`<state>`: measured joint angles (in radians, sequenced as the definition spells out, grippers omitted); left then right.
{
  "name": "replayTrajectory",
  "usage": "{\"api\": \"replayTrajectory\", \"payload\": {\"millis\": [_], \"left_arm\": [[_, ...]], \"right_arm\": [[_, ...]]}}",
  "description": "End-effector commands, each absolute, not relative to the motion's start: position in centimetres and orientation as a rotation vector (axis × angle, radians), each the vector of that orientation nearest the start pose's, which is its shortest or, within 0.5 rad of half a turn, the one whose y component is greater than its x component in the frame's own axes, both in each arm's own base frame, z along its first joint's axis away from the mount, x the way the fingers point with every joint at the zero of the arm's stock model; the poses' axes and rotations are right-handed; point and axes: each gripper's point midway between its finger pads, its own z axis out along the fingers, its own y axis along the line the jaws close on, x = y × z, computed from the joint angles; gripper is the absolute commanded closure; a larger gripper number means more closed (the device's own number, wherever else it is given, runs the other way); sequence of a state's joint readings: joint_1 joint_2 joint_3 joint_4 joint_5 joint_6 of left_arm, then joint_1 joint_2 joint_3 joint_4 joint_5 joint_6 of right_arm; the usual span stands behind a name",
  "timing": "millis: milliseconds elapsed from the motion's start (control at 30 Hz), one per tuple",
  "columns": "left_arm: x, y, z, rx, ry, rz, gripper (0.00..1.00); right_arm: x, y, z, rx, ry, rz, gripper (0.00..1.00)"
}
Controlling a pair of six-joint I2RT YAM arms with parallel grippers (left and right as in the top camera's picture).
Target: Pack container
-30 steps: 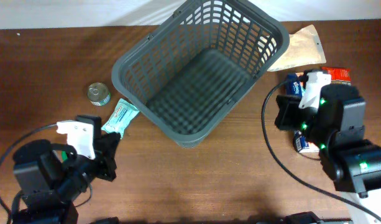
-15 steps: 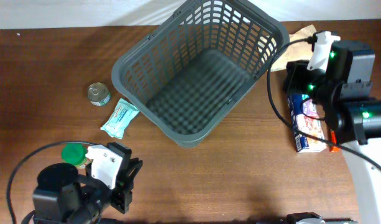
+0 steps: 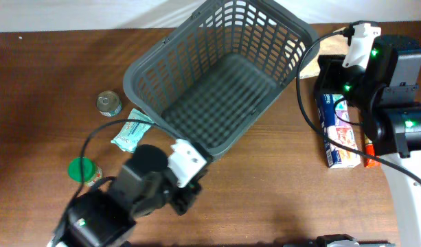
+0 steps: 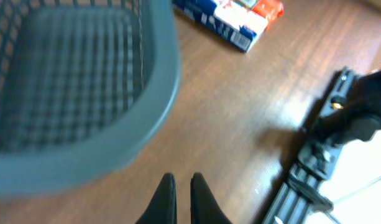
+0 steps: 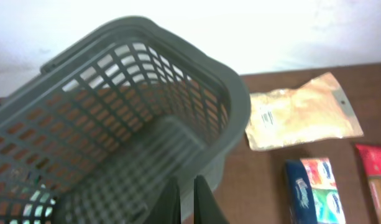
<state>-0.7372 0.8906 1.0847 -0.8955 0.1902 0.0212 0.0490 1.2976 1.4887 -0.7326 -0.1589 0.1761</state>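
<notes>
Moment of the packing task. The container (image 3: 217, 96), a dark-grey slotted basket, was set askew near the middle of the tabletop's far edge and was seen to be empty, its solid floor bare.

Left of it, toward the tabletop's left edge, a small tin can (image 3: 109, 103) and a teal wipes packet (image 3: 132, 130) were laid, the packet just beside the basket's wall. A green-lidded jar (image 3: 82, 169) was stood nearer the front edge.

To the right, a tan pouch (image 5: 299, 112) was placed near the far right corner, with a blue-and-white carton (image 3: 339, 140) in front of it.

The left gripper (image 4: 181, 186) was held clenched on nothing, close to the basket's near corner. The right gripper (image 5: 186, 199) was likewise closed and empty, above the basket's right rim.

Nothing was judged to have been packed yet. Two hazards were judged likely. The light basket could be shoved across the tabletop if its rim were struck by either closed gripper. An item could be pushed away rather than grasped if the jaws were not opened before descent. Snagging of the right arm's cable on the rim was also thought possible.
</notes>
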Motion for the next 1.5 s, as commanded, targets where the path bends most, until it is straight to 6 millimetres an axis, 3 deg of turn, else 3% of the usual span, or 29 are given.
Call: {"api": "replayTrajectory", "payload": {"millis": [0,167,467,733,1167,1467], "left_arm": [[18.7,-21.9,25.9,0.963,2.13,-0.462,0.98],[19.7,-23.9,23.8,0.955,2.189,-0.386,0.98],[23.6,-22.8,22.9,0.634,2.254,-0.218,0.98],[24.6,-23.1,22.1,0.54,2.279,-0.201,0.98],[27.1,-21.7,22.2,0.412,2.234,-0.051,0.98],[29.7,-18.0,22.1,0.267,2.257,0.02,0.98]], "right_arm": [[39.5,5.5,35.1,-0.01,2.102,0.35,0.96],[41.5,6.3,33.8,-0.035,2.113,0.395,0.96],[45.5,8.5,32.0,-0.1,2.159,0.399,0.96],[47.9,6.6,31.5,-0.058,2.287,0.23,0.96],[47.4,5.9,26.7,-0.136,2.461,0.136,0.97],[45.7,6.5,26.1,-0.162,2.529,0.139,0.96]]}}
